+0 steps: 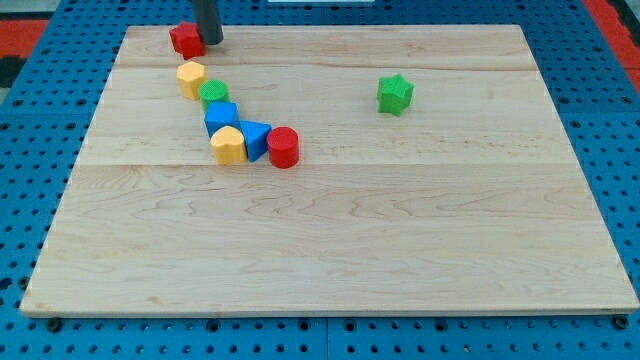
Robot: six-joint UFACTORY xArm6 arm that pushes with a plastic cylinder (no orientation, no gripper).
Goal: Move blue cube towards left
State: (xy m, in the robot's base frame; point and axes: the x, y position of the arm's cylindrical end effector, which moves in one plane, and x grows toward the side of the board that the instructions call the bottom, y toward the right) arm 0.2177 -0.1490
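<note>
The blue cube (220,116) lies in a curved chain of blocks at the board's upper left. Above it sit a green cylinder (214,93) and a yellow hexagonal block (191,78). Below it are a yellow block (228,145), a blue triangular block (255,138) and a red cylinder (283,147). My tip (212,41) stands at the view's top, just right of a red star-shaped block (186,39), well above the blue cube and apart from it.
A green star block (395,94) lies alone at the upper right. The wooden board (330,250) rests on a blue pegboard surface (30,180).
</note>
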